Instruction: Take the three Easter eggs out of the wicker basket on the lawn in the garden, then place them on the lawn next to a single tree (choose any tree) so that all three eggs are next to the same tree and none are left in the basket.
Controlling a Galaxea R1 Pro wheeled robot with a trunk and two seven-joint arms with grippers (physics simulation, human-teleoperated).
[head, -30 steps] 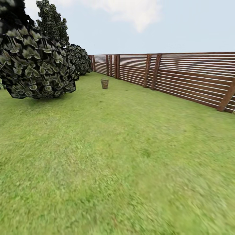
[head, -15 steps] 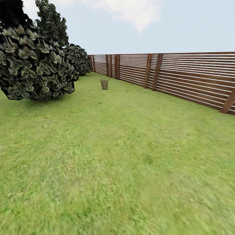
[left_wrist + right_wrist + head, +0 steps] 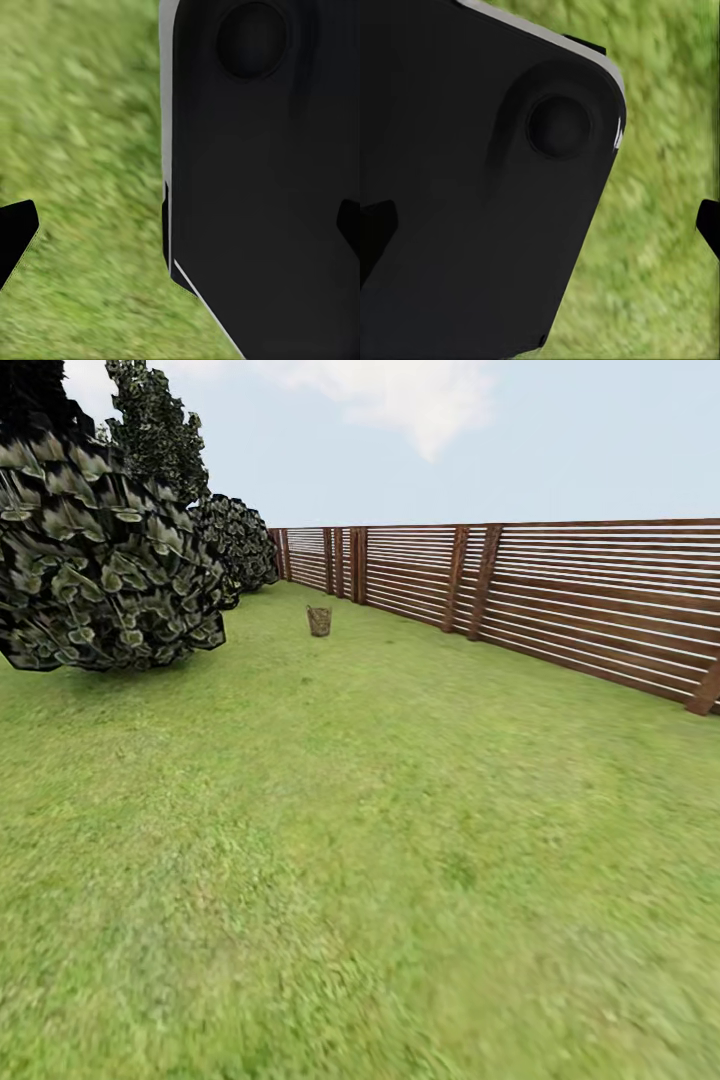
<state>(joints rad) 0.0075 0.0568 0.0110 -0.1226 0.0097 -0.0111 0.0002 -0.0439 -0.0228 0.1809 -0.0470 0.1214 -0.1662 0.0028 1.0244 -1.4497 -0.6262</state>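
one wicker basket [image 3: 319, 621] stands upright on the lawn [image 3: 360, 840], far off at about twelve o'clock from where the robot faces, a little way out from the fence [image 3: 560, 595]. it is too small from here to tell whether any eggs lie inside. the brown slatted fence runs from the far corner near twelve o'clock along to three o'clock, and i count roughly seven upright posts in it. at ten to eleven o'clock there is one big dark leafy canopy [image 3: 100, 550] hanging low over the grass, one taller dark tree [image 3: 160, 425] behind it, and one round bush [image 3: 240, 540] further back by the fence corner. that makes three clumps of foliage.

in the left wrist view, two dark fingertips [image 3: 15, 236] of the left claw [image 3: 184, 236] sit at opposite edges, so it is spread wide apart, with a black robot body panel [image 3: 262, 187] and grass behind. the right claw [image 3: 544, 225] is the same: two tips [image 3: 709, 225] far apart, a black panel [image 3: 472, 210] and grass beyond.
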